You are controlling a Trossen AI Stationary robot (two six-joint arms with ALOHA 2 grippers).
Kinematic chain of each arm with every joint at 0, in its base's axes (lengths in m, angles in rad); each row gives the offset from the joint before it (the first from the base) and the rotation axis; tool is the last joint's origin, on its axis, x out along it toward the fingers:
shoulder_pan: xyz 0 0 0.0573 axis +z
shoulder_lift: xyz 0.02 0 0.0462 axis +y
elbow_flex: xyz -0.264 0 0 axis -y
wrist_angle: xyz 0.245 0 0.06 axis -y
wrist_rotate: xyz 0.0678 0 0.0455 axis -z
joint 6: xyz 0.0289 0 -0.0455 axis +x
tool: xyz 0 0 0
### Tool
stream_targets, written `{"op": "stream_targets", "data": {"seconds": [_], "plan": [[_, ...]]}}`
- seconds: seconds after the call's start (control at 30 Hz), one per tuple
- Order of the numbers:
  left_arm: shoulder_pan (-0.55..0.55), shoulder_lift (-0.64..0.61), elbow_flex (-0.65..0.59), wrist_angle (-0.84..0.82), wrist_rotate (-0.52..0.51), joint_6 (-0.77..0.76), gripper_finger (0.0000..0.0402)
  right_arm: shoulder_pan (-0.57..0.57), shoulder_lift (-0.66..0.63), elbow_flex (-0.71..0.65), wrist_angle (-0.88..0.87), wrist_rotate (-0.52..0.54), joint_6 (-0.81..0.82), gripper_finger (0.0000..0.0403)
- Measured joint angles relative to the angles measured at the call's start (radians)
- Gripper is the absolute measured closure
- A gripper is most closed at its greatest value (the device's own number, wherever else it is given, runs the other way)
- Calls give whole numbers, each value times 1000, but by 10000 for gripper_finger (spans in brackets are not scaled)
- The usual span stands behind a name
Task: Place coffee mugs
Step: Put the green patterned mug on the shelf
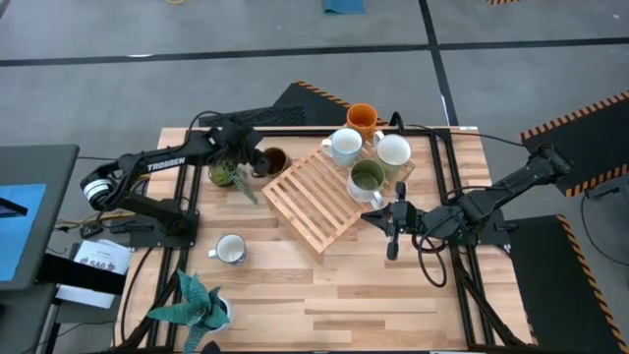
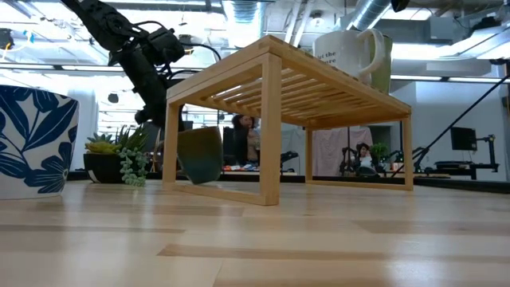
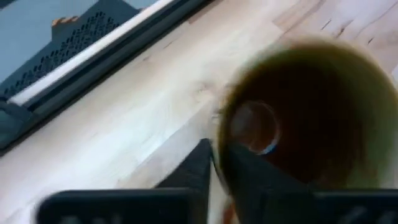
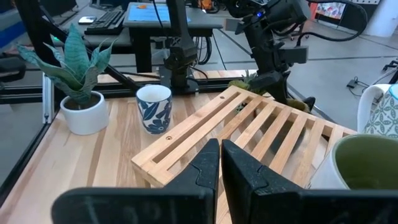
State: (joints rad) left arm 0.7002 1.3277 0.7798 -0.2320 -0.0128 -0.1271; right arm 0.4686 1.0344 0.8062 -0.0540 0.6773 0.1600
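We saw the left pincer clamped on the dark brown mug's rim, the mug tilted, mouth up, at the slatted rack's nine o'clock edge. The right pincer hung together at four o'clock.

The table is pale wood planking with a smooth, faintly satin finish and visible grain. The slatted rack is lighter, unvarnished-looking wood, matt. The dark brown mug looks like glazed ceramic, glossy inside with a small highlight, though the left wrist view is blurred. The pale green mug and blue-leaf white mug show smooth ceramic glaze. Both grippers' fingers look like matt black plastic. The snake plant's white pot seems matt.
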Motion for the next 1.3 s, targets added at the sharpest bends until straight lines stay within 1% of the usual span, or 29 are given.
{"op": "stream_targets", "data": {"seconds": [0.03, 0.07, 0.13, 0.23, 0.4, 0.47, 0.57, 0.7, 0.83, 0.97, 1.07, 1.13, 1.23, 1.3], "plan": [[0, 0, 6, -3, 2, 12, 384, 0, 0, 0, 0, 0, 0, 359], [0, -1, 15, -11, 8, 28, 390, 0, 0, 0, 0, 0, 0, 359], [-3, 0, 44, -31, -4, 52, 392, 0, 0, 0, 0, 0, 0, 359], [-13, -7, 116, -106, -71, 95, 397, 1, 0, 0, -1, -2, 1, 359], [-52, -46, 302, -220, -209, 150, 399, 1, 0, 0, -31, -9, 8, 359], [-72, -57, 380, -256, -239, 165, 399, 1, 0, 0, -55, -10, 23, 359], [-115, -61, 480, -302, -253, 172, 400, 0, 0, 0, -86, -10, 33, 359], [-215, -58, 566, -336, -247, 173, 400, 0, 0, 0, -102, -10, 43, 359], [-344, -48, 599, -385, -221, 181, 401, 0, 0, 0, -103, -10, 45, 359], [-449, -48, 634, -358, -169, 170, 401, 0, 0, 0, -102, -5, 52, 359], [-481, -48, 675, -349, -123, 156, 401, 0, 0, 0, -108, -3, 52, 359], [-483, -25, 711, -364, -83, 133, 401, 0, 0, 0, -114, -2, 52, 359], [-480, 49, 788, -434, -59, 120, 401, 0, 0, 0, -115, -1, 52, 359], [-480, 121, 857, -515, -48, 124, 401, 0, 1, 0, -121, -1, 52, 359]]}}
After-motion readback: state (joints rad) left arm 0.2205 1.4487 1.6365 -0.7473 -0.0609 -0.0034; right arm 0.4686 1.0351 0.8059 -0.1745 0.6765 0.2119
